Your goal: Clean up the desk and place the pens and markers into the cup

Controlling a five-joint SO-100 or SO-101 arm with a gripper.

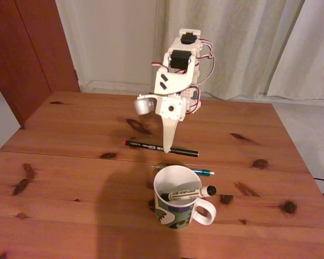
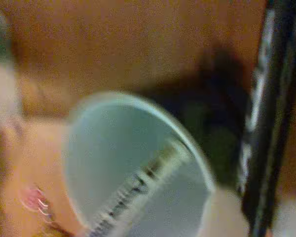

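Observation:
On the desk [image 1: 70, 178] stands the cup [image 1: 175, 215], white inside and camouflage-patterned outside, its handle to the right. The white marker [image 1: 191, 193] with a black cap leans inside it, cap over the rim. A thin black pen [image 1: 146, 144] is held in the air behind the cup, and a slim teal pen [image 1: 202, 172] lies just past the rim. My gripper [image 1: 168, 149] points down at a slant, its fingers closed on the black pen's middle. The blurred wrist view looks into the cup [image 2: 98, 163] at the marker [image 2: 143, 182], with the black pen [image 2: 266, 123] at the right.
The arm's base stands at the back of the desk near a pale curtain [image 1: 248, 48]. A dark wooden panel [image 1: 27, 48] rises at the back left. Bare wood lies left and right of the cup.

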